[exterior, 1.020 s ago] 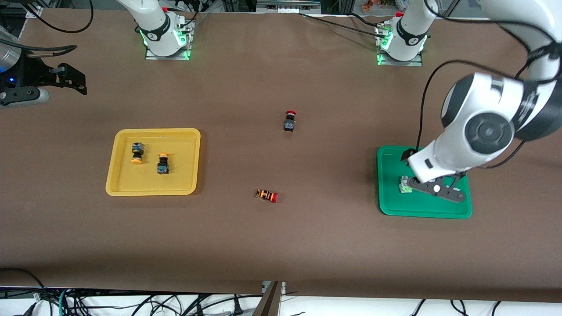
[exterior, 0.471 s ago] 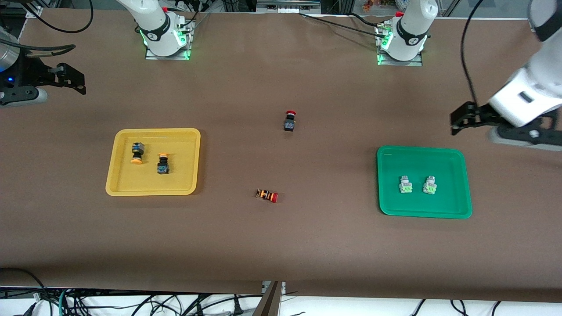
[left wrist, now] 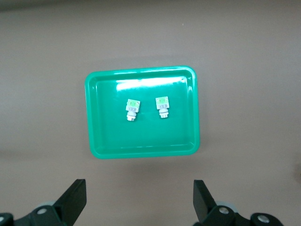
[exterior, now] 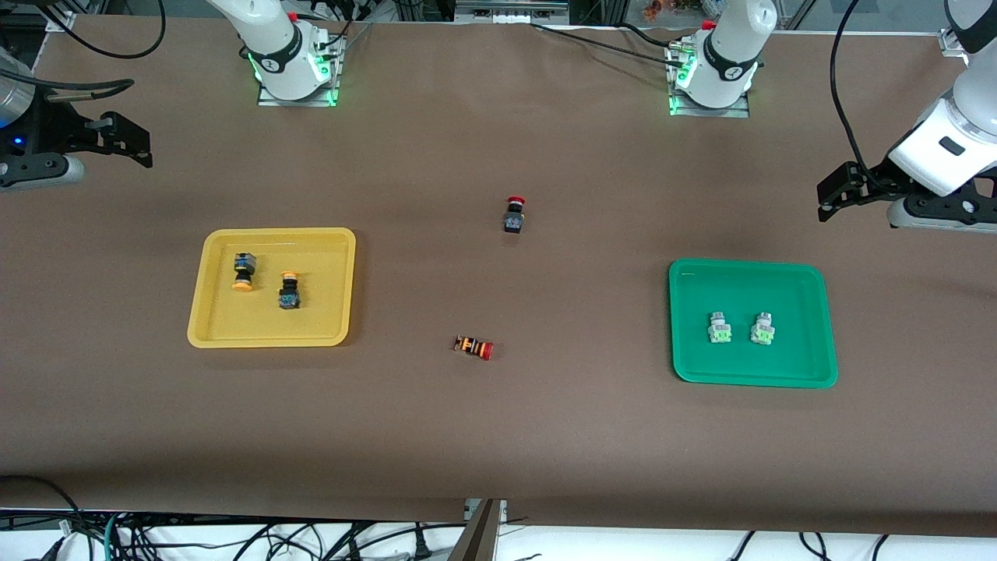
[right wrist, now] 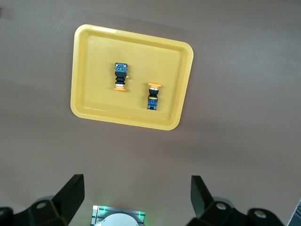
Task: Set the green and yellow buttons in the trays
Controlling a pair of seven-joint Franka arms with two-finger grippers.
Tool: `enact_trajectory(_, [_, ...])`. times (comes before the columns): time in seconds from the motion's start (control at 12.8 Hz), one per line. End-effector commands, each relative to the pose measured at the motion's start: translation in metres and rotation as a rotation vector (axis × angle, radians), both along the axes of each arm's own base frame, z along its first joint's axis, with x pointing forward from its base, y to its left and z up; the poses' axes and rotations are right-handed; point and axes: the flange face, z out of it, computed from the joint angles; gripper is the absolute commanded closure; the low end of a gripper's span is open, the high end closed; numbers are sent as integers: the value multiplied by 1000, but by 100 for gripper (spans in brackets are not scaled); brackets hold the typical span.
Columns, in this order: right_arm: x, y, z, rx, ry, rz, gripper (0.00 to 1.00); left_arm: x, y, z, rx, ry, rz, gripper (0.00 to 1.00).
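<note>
Two green buttons lie side by side in green tray nr table's left-arm end; two yellow buttons in yellow tray nr right-arm end. Two red-cap buttons on bare table btwn trays: one nearer front edge, one farther back. Left gripper up over table at left-arm end, jaws spread wide, holding nothing; right gripper likewise at right-arm end, spread, nothing held.

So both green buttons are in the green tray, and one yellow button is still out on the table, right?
Not quite. Both yellow buttons lie in the yellow tray, as the front view shows. The green buttons are indeed in the green tray.
</note>
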Motion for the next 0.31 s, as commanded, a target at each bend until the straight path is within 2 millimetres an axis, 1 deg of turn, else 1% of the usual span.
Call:
enact_trajectory(0.0, [1,-3,5,-8,7,6,0,-1,0,9,19,29,-10,0])
enact_trajectory(0.16, [1,-3,6,-8,6,6,0,0,1,13,20,21,-20,0])
enact_trajectory(0.24, [1,-3,5,-8,7,6,0,1,2,12,21,24,-28,0])
